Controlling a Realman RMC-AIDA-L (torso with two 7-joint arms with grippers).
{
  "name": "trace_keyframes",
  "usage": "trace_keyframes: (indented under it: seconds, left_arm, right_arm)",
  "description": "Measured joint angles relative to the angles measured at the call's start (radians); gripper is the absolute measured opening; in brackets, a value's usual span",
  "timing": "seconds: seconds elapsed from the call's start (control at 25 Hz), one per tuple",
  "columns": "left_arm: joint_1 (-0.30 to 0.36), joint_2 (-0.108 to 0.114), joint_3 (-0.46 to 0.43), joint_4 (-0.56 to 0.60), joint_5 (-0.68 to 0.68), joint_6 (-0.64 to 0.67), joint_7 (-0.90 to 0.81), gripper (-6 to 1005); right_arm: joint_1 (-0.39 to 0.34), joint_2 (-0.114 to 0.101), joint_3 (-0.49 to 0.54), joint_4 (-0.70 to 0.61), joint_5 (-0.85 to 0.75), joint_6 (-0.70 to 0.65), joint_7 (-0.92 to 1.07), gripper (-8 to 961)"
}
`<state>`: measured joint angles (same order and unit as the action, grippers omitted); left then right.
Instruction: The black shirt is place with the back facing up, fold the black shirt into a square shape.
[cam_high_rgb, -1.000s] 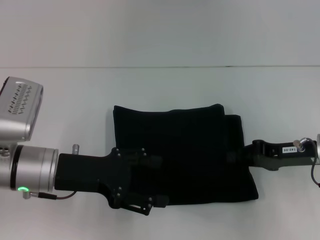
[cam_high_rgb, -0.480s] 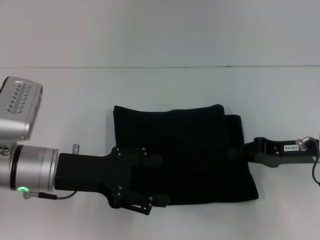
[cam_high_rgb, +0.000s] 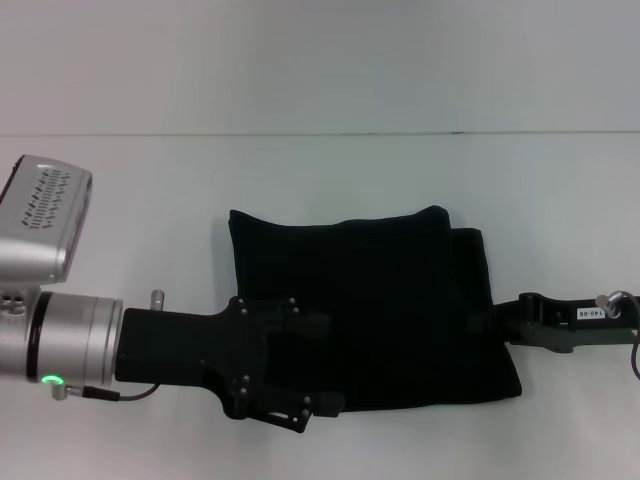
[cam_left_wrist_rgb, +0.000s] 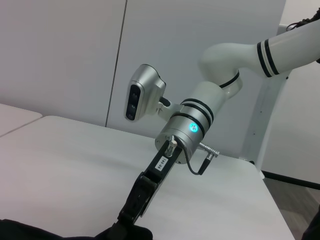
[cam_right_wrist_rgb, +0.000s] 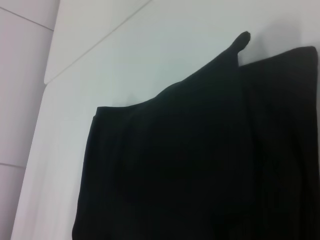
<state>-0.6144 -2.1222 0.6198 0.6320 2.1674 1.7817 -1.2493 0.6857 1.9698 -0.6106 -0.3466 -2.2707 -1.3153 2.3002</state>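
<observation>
Shirt first: the black shirt (cam_high_rgb: 365, 305) lies folded into a rough square on the white tabletop (cam_high_rgb: 320, 170), with a narrower layer showing along its right edge. My left hand (cam_high_rgb: 300, 400) rests over the shirt's near left corner; its fingers stand wide open. My right hand (cam_high_rgb: 505, 325) sits low at the shirt's right edge, and whether it grips the cloth I cannot tell.
</observation>
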Motion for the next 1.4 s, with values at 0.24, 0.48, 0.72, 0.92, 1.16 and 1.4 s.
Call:
trace_keyframes:
  seconds: [0.24, 0.48, 0.72, 0.92, 1.16, 1.4]
  left_arm:
    - [-0.003, -0.001, 0.0, 0.0, 0.0, -0.001, -0.002, 937]
    - [-0.006, 0.001, 0.0, 0.0, 0.0, -0.004, -0.002, 937]
    - [-0.007, 0.002, 0.0, -0.001, 0.002, -0.007, -0.002, 937]
    - [-0.008, 0.003, 0.0, -0.001, 0.001, -0.007, -0.002, 936]
    - [-0.009, 0.005, -0.004, -0.002, 0.004, -0.008, -0.002, 936]
    - [-0.006, 0.005, -0.005, -0.002, 0.005, -0.009, -0.002, 936]
  right_arm:
    - [0.008, 0.0, -0.004, 0.0, -0.001, 0.0, 0.002, 290]
    - [0.011, 0.006, -0.01, 0.0, -0.001, 0.0, 0.007, 384]
    - [0.011, 0.023, -0.014, 0.0, -0.001, 0.022, 0.008, 387]
    - [0.016, 0.042, -0.02, 0.0, 0.003, 0.036, 0.008, 387]
    - [0.007, 0.044, -0.012, -0.001, 0.024, 0.023, -0.004, 282]
    - [0.0, 0.044, -0.011, -0.005, 0.048, -0.005, -0.033, 179]
